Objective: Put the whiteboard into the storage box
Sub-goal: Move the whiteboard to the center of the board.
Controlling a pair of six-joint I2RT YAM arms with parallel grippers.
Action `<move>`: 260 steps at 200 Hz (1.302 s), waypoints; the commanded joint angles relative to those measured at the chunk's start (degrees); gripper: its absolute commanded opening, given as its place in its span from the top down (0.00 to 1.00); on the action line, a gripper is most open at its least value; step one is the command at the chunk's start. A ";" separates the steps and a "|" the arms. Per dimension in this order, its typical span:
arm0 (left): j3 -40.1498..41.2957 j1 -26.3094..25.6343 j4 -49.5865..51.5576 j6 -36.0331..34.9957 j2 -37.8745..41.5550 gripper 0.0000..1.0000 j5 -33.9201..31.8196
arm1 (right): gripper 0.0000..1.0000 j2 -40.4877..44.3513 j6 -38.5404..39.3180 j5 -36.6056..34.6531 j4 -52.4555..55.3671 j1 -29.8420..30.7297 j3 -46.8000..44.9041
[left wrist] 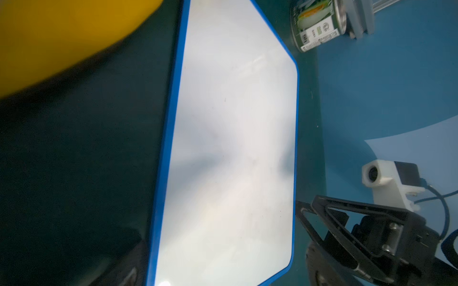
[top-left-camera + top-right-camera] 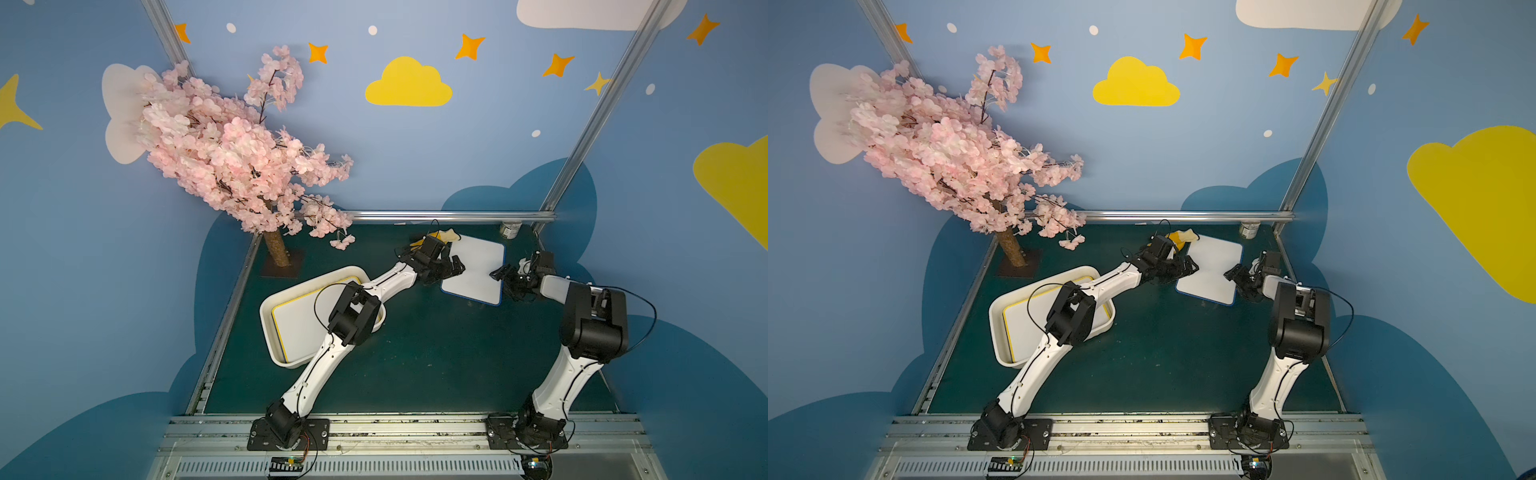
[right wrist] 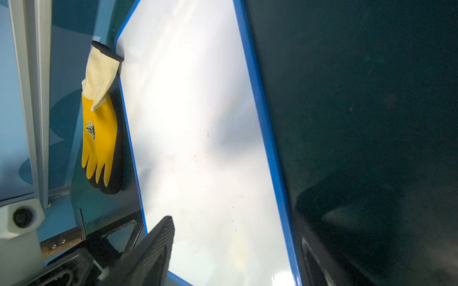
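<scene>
A blue-framed whiteboard point(image 2: 473, 270) point(image 2: 1210, 270) lies on the dark green table at the back right. My left gripper point(image 2: 455, 266) point(image 1: 223, 272) is at its left edge, open, with that edge between its spread jaws. From the other side, my right gripper point(image 2: 498, 274) point(image 3: 235, 247) stands open across the right edge, one finger point(image 3: 153, 247) over the white face. The storage box point(image 2: 270, 303) point(image 2: 998, 307), a shallow white tray, sits at the left under my left arm. A yellow-framed whiteboard point(image 2: 303, 320) lies inside it.
A yellow glove point(image 2: 440, 237) point(image 3: 99, 138) lies against the blue board's far corner. A tin can point(image 2: 510, 229) point(image 1: 319, 24) stands in the back right corner by the metal rail point(image 2: 453, 216). A pink blossom tree point(image 2: 232, 158) overhangs the back left.
</scene>
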State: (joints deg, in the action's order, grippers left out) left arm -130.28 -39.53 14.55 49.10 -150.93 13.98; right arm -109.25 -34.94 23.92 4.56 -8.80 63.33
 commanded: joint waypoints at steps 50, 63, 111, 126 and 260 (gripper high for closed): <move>17.06 -0.77 4.04 -2.57 14.52 0.00 4.34 | 0.25 12.48 -8.00 -0.01 3.41 7.47 -14.55; 21.12 -0.68 3.76 -2.95 17.47 0.00 3.68 | 0.25 15.87 -10.66 -1.66 3.15 9.46 -17.93; 31.84 1.16 1.35 -3.92 23.02 0.00 3.61 | 0.25 29.50 -26.31 -11.52 0.98 23.49 -31.29; 33.10 1.97 0.63 -4.34 23.33 0.00 3.87 | 0.25 33.65 -32.74 -16.03 -1.55 29.95 -34.86; 36.23 1.10 4.77 0.03 33.09 0.00 -1.61 | 0.23 40.95 -14.30 -25.42 8.80 28.04 -23.02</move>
State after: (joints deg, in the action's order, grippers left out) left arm -97.69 -36.14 17.15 46.15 -122.96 15.59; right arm -65.60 -58.83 -4.34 10.85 24.80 35.46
